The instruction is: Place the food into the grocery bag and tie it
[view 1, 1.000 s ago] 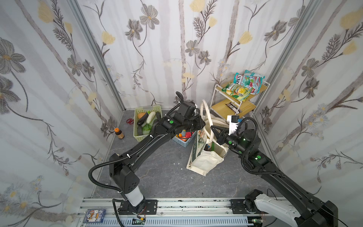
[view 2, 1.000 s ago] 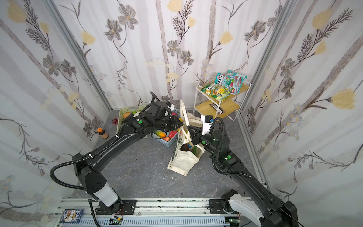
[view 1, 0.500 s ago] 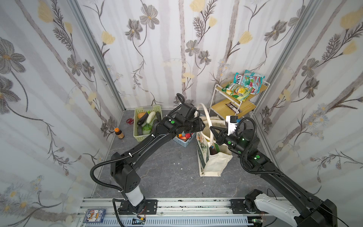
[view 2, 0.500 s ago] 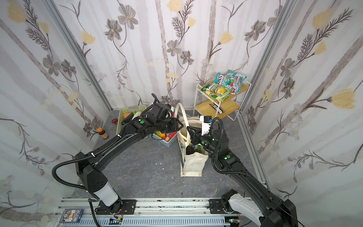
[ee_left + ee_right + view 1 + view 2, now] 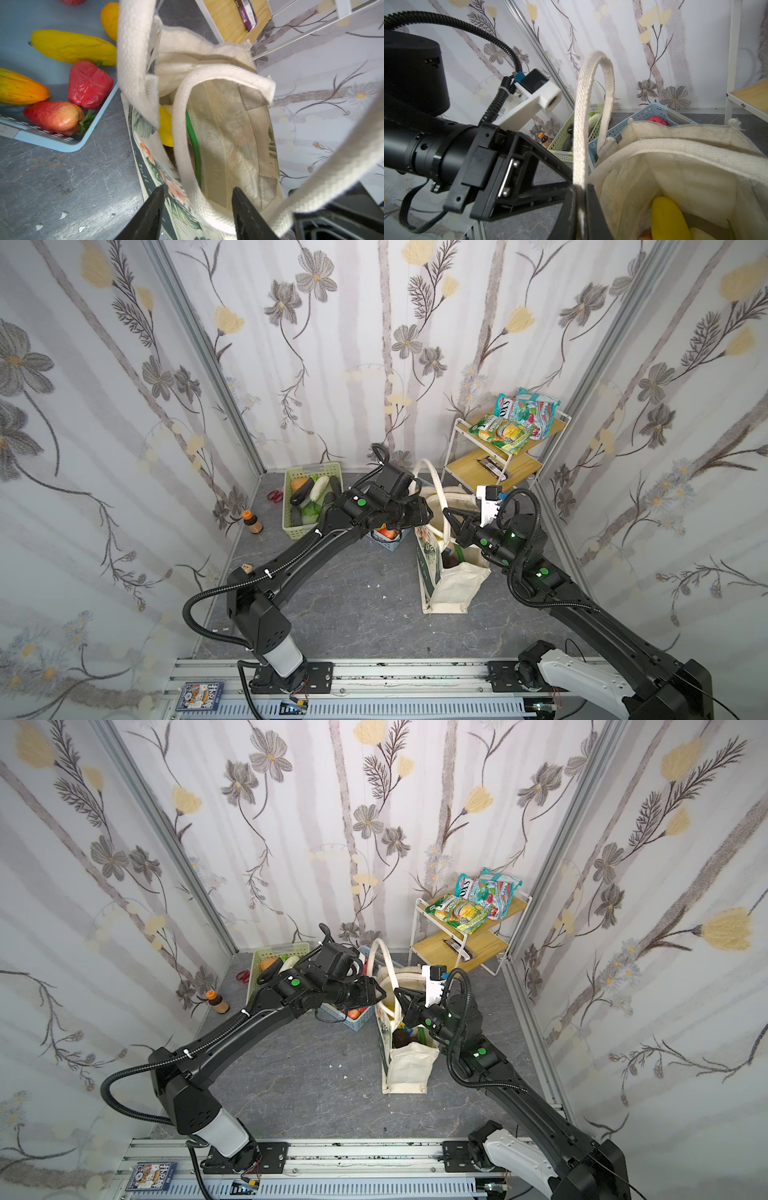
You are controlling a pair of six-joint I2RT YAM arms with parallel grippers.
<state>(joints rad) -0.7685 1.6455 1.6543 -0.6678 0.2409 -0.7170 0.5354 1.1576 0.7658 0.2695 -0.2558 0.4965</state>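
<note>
The cream grocery bag stands upright on the grey floor, its dark green printed side facing left. Inside it lie a yellow fruit and a long green piece. My right gripper is shut on one long handle, which loops up above the bag. Above the bag's left rim, my left gripper is open, with the other handle lying loose between its jaws.
A blue basket with red, yellow and orange toy food sits just left of the bag. To the left of it stands a green basket of vegetables. A white rack with snack packets is at the back right. A small bottle stands by the left wall.
The bag has swung from leaning left to standing upright on the floor. My left gripper has opened and let go of its handle. The right gripper keeps its grip.
</note>
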